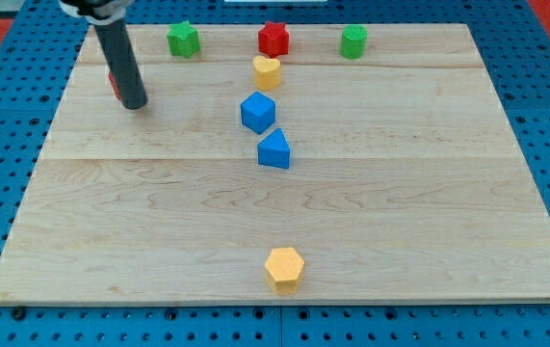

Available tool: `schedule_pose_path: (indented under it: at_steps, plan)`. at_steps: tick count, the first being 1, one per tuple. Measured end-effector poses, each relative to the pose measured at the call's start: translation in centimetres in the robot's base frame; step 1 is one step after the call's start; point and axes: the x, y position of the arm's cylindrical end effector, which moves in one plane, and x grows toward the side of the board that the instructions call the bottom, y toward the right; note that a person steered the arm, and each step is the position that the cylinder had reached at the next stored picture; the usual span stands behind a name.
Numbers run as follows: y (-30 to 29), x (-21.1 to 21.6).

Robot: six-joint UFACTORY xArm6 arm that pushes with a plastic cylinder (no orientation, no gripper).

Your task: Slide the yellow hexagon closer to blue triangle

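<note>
The yellow hexagon (284, 268) lies near the view's bottom edge of the wooden board, at the middle. The blue triangle (275, 150) sits well above it, near the board's centre. My tip (134, 103) rests on the board at the upper left, far from both blocks. A red block (113, 83) is partly hidden just behind the rod.
A blue cube (257, 112) sits just above the blue triangle, and a yellow heart-shaped block (267, 72) above that. Along the top edge stand a green block (184, 40), a red star-like block (274, 40) and a green block (353, 41). The wooden board (429, 212) lies on a blue pegboard.
</note>
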Motion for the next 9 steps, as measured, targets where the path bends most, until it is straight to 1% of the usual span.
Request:
schedule_pose_path:
  at_steps: [1,2,3,4,5,6,7,9]
  plan:
    - [-2.5,-3.8]
    - [-1.9,-6.8]
    - [-1.1,-9.0]
    - [0.5,-6.3]
    - [5.9,6.2]
    - [12.9,19.6]
    - [16.1,26.9]
    - [17.8,27.1]
